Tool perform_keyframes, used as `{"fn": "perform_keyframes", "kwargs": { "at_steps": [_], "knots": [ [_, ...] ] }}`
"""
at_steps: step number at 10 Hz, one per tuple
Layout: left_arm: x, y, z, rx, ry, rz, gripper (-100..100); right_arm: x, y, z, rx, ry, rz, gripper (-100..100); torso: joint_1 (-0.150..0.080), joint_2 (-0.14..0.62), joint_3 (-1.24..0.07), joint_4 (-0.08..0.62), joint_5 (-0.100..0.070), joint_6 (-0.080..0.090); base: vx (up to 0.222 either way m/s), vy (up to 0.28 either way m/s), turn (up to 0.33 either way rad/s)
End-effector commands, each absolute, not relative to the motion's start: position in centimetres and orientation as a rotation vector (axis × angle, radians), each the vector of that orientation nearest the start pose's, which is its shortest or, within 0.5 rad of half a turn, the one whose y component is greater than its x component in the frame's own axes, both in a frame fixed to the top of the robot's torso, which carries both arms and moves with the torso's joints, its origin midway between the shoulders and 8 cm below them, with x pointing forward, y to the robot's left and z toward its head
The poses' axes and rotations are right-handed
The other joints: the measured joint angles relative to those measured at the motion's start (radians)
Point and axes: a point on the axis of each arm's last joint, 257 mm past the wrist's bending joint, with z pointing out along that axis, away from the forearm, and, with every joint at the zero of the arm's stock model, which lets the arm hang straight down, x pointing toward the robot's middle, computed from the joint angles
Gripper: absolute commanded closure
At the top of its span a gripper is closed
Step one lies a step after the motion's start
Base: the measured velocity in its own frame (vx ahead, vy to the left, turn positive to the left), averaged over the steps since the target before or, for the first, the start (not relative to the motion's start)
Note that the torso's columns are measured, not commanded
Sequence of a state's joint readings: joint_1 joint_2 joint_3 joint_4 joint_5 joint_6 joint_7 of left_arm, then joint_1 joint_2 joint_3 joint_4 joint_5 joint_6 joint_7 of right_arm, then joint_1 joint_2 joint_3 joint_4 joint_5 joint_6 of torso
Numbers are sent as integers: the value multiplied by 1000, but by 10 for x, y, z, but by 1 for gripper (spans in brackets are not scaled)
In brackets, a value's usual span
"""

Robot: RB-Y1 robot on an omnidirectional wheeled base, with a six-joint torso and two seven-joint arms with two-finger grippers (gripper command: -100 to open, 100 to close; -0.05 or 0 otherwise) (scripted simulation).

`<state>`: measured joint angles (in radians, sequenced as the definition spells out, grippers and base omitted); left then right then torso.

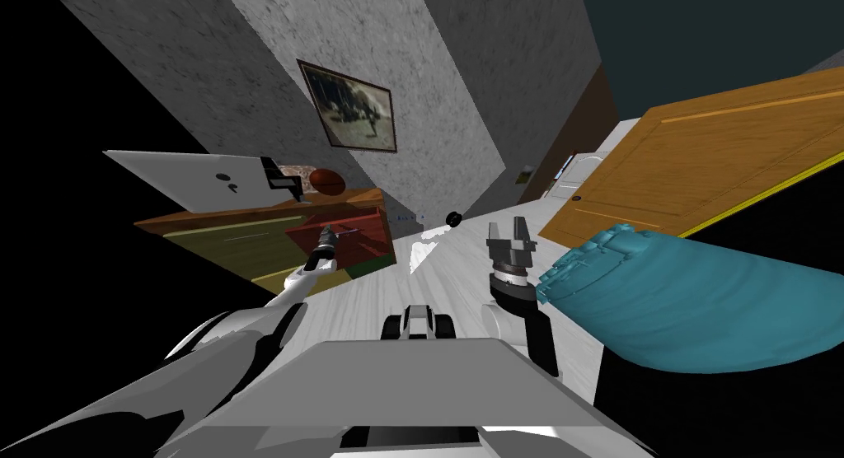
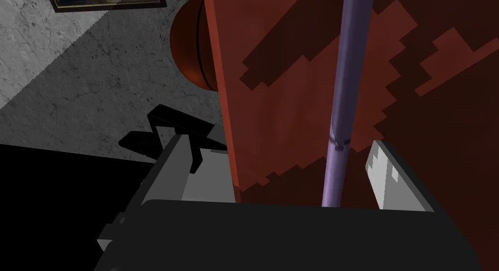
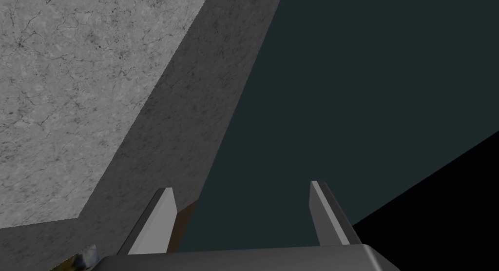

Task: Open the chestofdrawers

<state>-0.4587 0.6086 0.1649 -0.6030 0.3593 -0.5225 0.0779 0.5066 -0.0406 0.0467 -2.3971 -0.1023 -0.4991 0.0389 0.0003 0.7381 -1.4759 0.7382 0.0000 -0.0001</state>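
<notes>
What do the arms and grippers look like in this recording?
The left arm and right arm have white shells with dark joints. The left gripper and right gripper are dark boxes, each with two thin, light grey, blade-like fingers.

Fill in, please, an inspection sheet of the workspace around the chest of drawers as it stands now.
Surface: pale plank floor, with a small black object lying on it.
Job's things: chest of drawers, red-brown front; its lilac bar handle is not gripped.
Clutter: brown ball on the chest's top; white panel beside it.
Grippers: left gripper open, one finger on either side of the handle; right gripper open, held free above the floor.
Cables: nothing seen.
Surroundings: framed picture on a grey wall, wooden door, teal cushion-like mass.
</notes>
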Motion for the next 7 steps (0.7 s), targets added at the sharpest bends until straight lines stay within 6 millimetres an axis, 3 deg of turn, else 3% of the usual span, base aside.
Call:
{"fn": "perform_keyframes", "kwargs": {
  "at_steps": [1, 3, 4, 7],
  "knots": [
    [587, 595, -142, -1168, 838, -910, -100, 319, -267, 72, 598, 519, 1406, 0, 0, -1, -1, -1, 0, 0, -42, -22, -29],
    [588, 596, -142, -1172, 839, -908, -100, 319, -267, 72, 598, 519, 1406, 0, -1, 0, 0, 1, -2, 0, -30, -12, -14],
    [588, 596, -142, -1175, 841, -907, 0, 319, -267, 72, 598, 519, 1406, 0, -1, 0, 0, 1, -1, 0, 0, 0, 0],
    [587, 596, -144, -1178, 842, -906, 0, 319, -267, 72, 598, 519, 1406, 0, -1, 0, 0, 0, 0, 0, 0, 0, 0]
  ]
}}
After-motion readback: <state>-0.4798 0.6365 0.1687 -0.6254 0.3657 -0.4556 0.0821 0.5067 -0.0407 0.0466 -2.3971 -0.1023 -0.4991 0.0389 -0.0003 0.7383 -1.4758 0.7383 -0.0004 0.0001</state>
